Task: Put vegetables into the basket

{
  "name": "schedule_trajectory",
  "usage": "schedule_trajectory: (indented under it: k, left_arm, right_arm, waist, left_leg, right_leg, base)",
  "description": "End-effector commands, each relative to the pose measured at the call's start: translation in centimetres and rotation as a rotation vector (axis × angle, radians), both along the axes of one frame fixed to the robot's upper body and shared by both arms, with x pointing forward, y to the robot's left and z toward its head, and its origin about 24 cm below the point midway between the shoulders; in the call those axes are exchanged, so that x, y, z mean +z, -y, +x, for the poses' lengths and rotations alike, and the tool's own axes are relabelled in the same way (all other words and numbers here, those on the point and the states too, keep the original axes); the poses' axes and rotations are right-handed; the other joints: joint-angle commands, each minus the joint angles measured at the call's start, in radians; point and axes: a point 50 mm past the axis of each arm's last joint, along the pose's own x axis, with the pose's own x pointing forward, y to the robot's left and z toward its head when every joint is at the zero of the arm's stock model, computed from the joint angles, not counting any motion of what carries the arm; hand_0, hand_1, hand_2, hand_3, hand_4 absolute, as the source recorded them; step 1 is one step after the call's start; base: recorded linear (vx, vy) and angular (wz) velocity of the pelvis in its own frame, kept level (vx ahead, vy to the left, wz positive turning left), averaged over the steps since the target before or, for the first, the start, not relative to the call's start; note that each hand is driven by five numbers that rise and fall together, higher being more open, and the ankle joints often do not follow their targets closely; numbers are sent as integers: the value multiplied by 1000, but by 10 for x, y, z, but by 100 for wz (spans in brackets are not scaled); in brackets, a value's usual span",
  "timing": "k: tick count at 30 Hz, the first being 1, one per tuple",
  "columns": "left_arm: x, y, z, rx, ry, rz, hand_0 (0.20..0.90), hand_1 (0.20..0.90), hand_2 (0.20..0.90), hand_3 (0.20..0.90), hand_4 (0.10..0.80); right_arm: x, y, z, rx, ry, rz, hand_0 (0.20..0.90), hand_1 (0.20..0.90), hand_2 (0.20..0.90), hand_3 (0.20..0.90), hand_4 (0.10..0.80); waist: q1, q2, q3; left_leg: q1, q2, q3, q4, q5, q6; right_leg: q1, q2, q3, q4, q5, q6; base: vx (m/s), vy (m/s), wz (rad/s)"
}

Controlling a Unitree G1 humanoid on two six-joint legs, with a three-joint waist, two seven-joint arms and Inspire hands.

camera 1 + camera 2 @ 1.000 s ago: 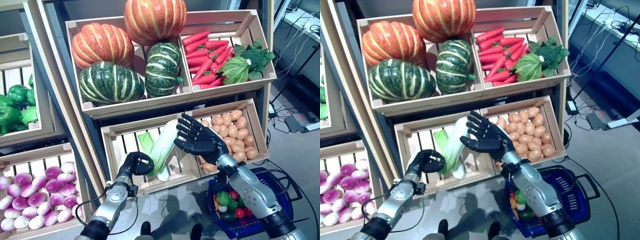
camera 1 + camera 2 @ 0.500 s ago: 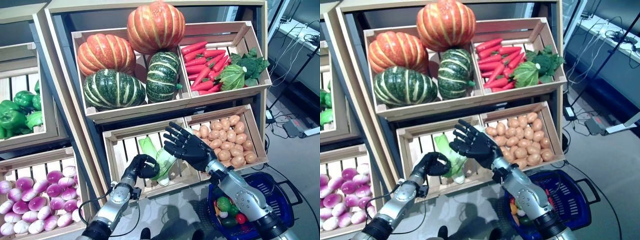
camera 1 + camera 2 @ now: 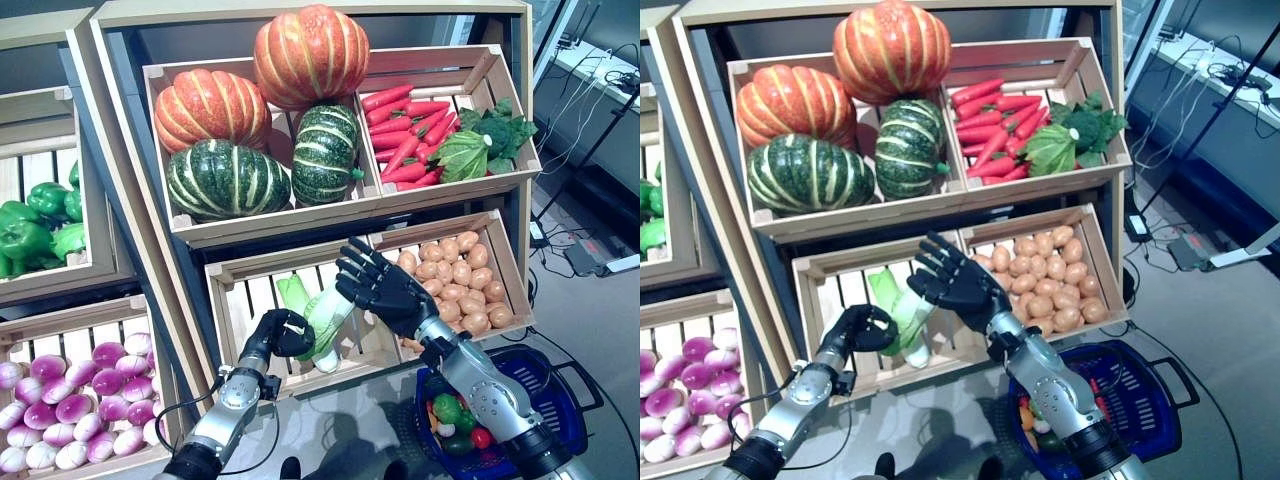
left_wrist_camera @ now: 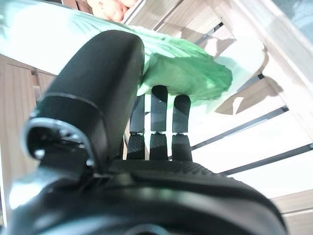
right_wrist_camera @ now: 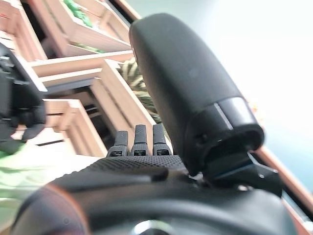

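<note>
A long pale green and white cabbage (image 3: 328, 318) lies in the lower middle wooden crate (image 3: 240, 272). My left hand (image 3: 283, 333) is curled round its lower part; in the left wrist view the thumb (image 4: 98, 83) lies over the cabbage (image 4: 186, 73) and the fingers lie under it. My right hand (image 3: 386, 292) is open with its fingers spread, at the cabbage's upper end. It also shows in the right wrist view (image 5: 186, 83). The blue basket (image 3: 556, 402) stands on the floor at lower right and holds green and red vegetables (image 3: 450, 412).
The wooden stand has tilted crates on several levels. A crate of small brown round vegetables (image 3: 455, 285) is just right of my right hand. A divider (image 3: 372, 240) separates the two lower crates. Grey floor lies right of the basket.
The camera shifted over the last second. My right hand rose slightly at the cabbage's upper end. My left hand edged right and stayed closed on the cabbage.
</note>
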Motion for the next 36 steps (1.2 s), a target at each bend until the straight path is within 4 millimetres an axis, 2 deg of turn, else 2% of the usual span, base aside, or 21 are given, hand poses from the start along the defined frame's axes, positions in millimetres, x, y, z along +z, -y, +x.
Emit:
schedule_trajectory:
  k: [1, 6, 15, 28, 36]
  left_arm:
    - [38, -3, 27, 9, 233, -5, 300, 300, 300, 300, 400]
    - [37, -6, 26, 37, 237, -15, 300, 300, 300, 300, 400]
    - [46, -9, 27, 72, 292, -27, 300, 300, 300, 300, 400]
    - [61, -3, 29, 33, 370, -41, 300, 300, 300, 300, 400]
    - [65, 0, 30, -6, 384, -36, 300, 300, 300, 300, 400]
  right_arm:
    - [91, 11, 7, -110, 458, 299, 900, 900, 900, 900, 800]
    - [96, 27, 4, -286, 494, 387, 900, 900, 900, 900, 800]
    - [77, 42, 7, -421, 412, 336, 900, 900, 900, 900, 800]
    - [40, 34, 11, -322, 254, 230, 900, 900, 900, 900, 800]
    - [28, 24, 11, -220, 203, 186, 900, 900, 900, 900, 800]
  waist:
    - [7, -39, -65]
    - [3, -32, -70]
    - [-6, -26, -66]
    - [-7, -30, -57]
    - [-3, -34, -56]
  left_leg:
    - [4, -44, -17, 1, -62, 10]
    - [3, -44, -14, 1, -63, 12]
    - [0, -41, -10, 1, -61, 15]
    - [0, -40, -10, 1, -59, 15]
    - [2, -42, -16, 1, -61, 15]
  right_leg:
    - [49, -65, 3, 2, -14, 49]
    - [46, -64, 10, 2, -16, 50]
    - [39, -64, 19, 2, -14, 49]
    - [36, -66, 27, 2, -9, 50]
    - [34, -67, 28, 2, -7, 51]
  base:
    - [0, 0, 0]
    - [0, 0, 0]
    - [0, 0, 0]
    - [0, 0, 0]
    - [0, 0, 0]
